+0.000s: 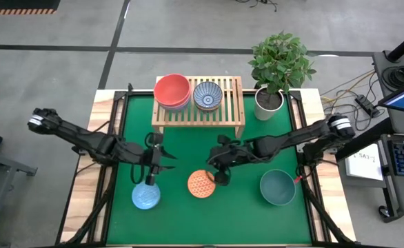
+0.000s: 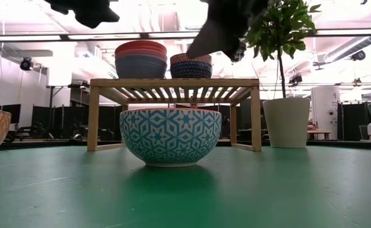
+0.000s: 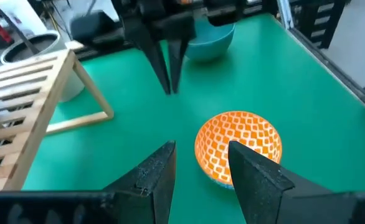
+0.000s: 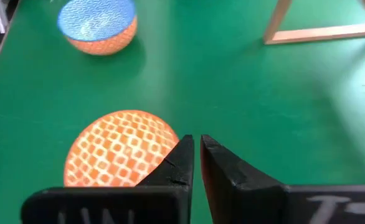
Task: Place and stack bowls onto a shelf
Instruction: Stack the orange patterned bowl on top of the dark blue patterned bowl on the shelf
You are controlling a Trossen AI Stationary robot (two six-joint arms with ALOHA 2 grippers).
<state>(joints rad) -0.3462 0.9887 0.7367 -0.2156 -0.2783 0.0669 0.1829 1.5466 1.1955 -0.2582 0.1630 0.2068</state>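
From above, the orange patterned bowl [image 1: 202,184] sits on the green surface [image 1: 188,151], awaiting pickup. The right pincer [image 1: 223,180], nearly closed and empty, hovers beside it. The left pincer [image 1: 149,178] is open over the bare mat behind the light-blue patterned bowl [image 1: 147,196]. The light-wood slatted shelf [image 1: 229,103] carries the stacked bowls.

I see a green mat [image 1: 188,155] covering the desk [image 1: 85,186]. A leafy plant [image 1: 280,60] stands in a white pot [image 1: 268,104] at the far right corner. Off the desk to the right sit a keyboard [image 1: 403,157], a paper [image 1: 366,162] and cables [image 1: 350,93].
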